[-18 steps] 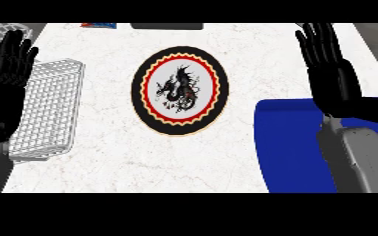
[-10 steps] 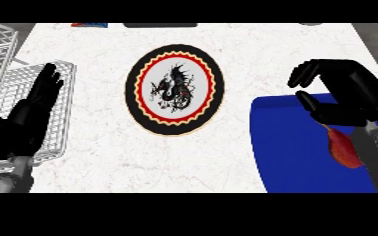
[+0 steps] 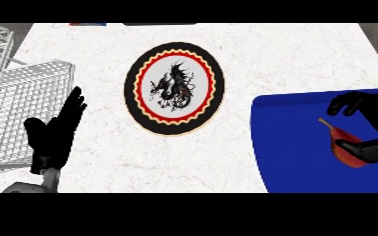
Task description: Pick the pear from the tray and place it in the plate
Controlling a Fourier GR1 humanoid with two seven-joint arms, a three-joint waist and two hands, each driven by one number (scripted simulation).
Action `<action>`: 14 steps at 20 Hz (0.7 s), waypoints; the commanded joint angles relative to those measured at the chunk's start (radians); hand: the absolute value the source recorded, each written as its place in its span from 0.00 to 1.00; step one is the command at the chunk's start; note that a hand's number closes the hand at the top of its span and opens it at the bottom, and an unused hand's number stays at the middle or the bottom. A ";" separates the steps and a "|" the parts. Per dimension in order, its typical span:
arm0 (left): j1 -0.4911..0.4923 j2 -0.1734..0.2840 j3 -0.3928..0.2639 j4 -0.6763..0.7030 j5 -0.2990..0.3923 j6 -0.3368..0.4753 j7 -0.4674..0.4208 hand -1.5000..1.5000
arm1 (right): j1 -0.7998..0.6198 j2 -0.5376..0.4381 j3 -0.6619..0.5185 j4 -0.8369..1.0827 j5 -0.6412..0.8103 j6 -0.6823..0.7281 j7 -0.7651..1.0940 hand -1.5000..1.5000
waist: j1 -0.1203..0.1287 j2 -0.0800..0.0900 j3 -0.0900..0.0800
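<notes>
A red pear (image 3: 344, 150) with a thin stem lies on the blue tray (image 3: 295, 145) at the right edge of the head view. My right hand (image 3: 357, 108) hangs over it, fingers curled above the pear and the thumb below against its side. The plate (image 3: 174, 88) with a black rim, a red ring and a dragon picture lies at the counter's middle, with nothing on it. My left hand (image 3: 56, 132) rests open at the lower left, fingers pointing up.
A white wire rack (image 3: 22, 105) lies at the left edge, partly behind my left hand. The white marble counter (image 3: 280, 60) stretches between plate and tray. Small dark and blue objects (image 3: 88, 24) peek in at the far edge.
The view has tipped down and shifted. My right hand has come down onto the tray and curled round the pear. The left hand has sunk lower beside the rack.
</notes>
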 commanded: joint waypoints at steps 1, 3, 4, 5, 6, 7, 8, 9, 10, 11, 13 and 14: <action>0.005 -0.043 -0.034 0.026 -0.013 0.023 0.027 0.50 | 0.055 -0.071 0.007 0.120 -0.006 0.272 -0.227 0.00 | 0.018 0.002 -0.002; -0.023 -0.059 -0.048 0.043 -0.036 0.043 0.039 0.50 | 0.042 -0.139 0.038 0.068 0.114 0.261 -0.292 0.00 | 0.011 -0.003 -0.003; -0.001 -0.068 -0.056 0.058 -0.035 0.029 0.007 0.50 | 0.024 -0.166 0.041 0.073 0.154 0.233 -0.307 0.00 | 0.024 -0.002 -0.004; 0.012 -0.082 -0.076 0.036 -0.049 0.048 0.015 0.50 | 0.030 -0.195 0.057 0.041 0.215 0.188 -0.325 0.00 | 0.025 -0.008 -0.004; -0.018 -0.076 -0.069 0.042 -0.039 0.040 0.047 0.50 | 0.019 -0.219 0.071 0.032 0.255 0.163 -0.346 0.00 | 0.024 -0.007 -0.004; -0.019 -0.078 -0.061 0.065 -0.042 0.033 0.022 0.50 | 0.024 -0.255 0.073 0.014 0.307 0.109 -0.368 0.00 | 0.017 -0.009 -0.006; -0.010 -0.084 -0.077 0.059 -0.053 0.041 0.026 0.50 | 0.016 -0.249 0.081 0.024 0.366 0.024 -0.408 0.00 | 0.027 -0.007 -0.005; -0.054 -0.089 -0.073 0.056 -0.064 0.063 0.061 0.50 | 0.001 -0.253 0.110 0.039 0.410 -0.014 -0.422 0.00 | 0.032 -0.006 -0.005; -0.016 -0.089 -0.075 0.073 -0.067 0.048 0.015 0.50 | -0.017 -0.291 0.106 0.032 0.431 -0.044 -0.428 0.00 | 0.035 -0.009 -0.008; -0.082 -0.066 -0.058 0.057 -0.047 0.027 0.084 0.50 | -0.057 -0.341 0.110 0.015 0.431 -0.029 -0.396 0.00 | 0.031 -0.010 -0.009; -0.049 -0.087 -0.044 0.102 -0.042 0.023 0.027 0.50 | -0.011 -0.341 0.153 0.059 0.524 -0.118 -0.506 0.00 | 0.029 -0.009 -0.009; -0.057 -0.085 -0.068 0.089 -0.072 0.036 0.040 0.50 | -0.038 -0.371 0.176 0.077 0.548 -0.113 -0.509 0.00 | 0.039 -0.007 -0.009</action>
